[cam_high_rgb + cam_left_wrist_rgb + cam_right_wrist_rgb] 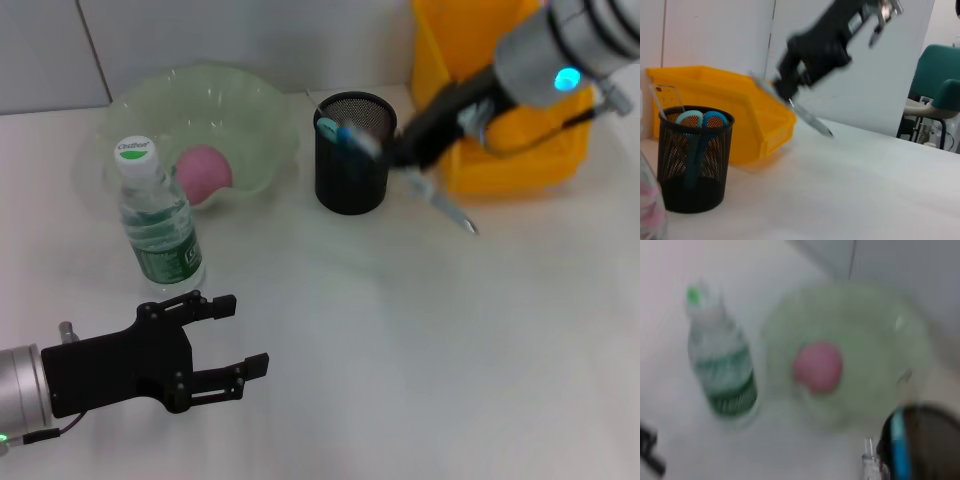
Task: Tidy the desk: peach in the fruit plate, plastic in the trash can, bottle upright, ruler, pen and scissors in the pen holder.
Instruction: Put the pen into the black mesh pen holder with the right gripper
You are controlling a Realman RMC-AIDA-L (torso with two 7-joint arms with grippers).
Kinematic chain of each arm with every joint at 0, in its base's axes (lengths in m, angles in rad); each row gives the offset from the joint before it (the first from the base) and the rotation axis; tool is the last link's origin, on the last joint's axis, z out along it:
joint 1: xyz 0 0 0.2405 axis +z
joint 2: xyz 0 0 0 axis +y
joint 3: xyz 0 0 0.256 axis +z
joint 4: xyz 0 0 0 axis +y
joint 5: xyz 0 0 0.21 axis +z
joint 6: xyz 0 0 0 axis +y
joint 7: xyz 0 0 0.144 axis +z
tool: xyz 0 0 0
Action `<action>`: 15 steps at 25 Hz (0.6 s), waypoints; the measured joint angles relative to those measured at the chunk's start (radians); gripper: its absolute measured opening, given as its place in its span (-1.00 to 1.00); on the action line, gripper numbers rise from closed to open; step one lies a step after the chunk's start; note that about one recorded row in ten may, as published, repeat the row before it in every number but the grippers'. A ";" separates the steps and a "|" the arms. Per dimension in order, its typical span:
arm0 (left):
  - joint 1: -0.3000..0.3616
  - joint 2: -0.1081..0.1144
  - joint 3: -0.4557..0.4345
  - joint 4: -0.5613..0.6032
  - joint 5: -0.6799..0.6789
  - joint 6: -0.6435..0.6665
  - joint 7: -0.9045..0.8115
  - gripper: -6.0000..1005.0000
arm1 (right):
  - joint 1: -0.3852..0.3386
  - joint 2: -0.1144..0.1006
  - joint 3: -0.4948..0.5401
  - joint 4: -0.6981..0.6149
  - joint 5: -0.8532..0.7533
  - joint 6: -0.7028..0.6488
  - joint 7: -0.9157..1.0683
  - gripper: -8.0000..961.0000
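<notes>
Your right gripper [405, 150] hovers beside the mesh pen holder [354, 152], gripping a blurred silver pen [448, 210]. All three views show blue scissors [701, 120] inside. The peach [203, 170] sits in the fruit plate [250, 110]; the bottle [155, 215] stands upright. Your left gripper [235, 335] hovers open above the white desk [420, 340].

I read this as an office or lab room: I see a plain white desk [420, 340] against pale panelled walls [715, 35], teal office chairs [937, 75] off to the side, and a yellow storage bin [500, 110] beside a black mesh pen holder [350, 160].
</notes>
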 joint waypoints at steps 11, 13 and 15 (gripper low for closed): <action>0.002 -0.001 0.002 0.000 0.000 0.000 -0.003 0.66 | -0.095 0.004 -0.011 0.010 0.220 0.367 -0.134 -0.63; 0.005 0.000 0.001 0.000 -0.001 0.002 -0.003 0.66 | -0.098 0.004 -0.047 0.075 0.240 0.470 -0.155 -0.62; 0.005 0.000 0.001 0.000 -0.001 0.002 -0.003 0.66 | -0.097 0.004 -0.071 0.115 0.260 0.535 -0.177 -0.62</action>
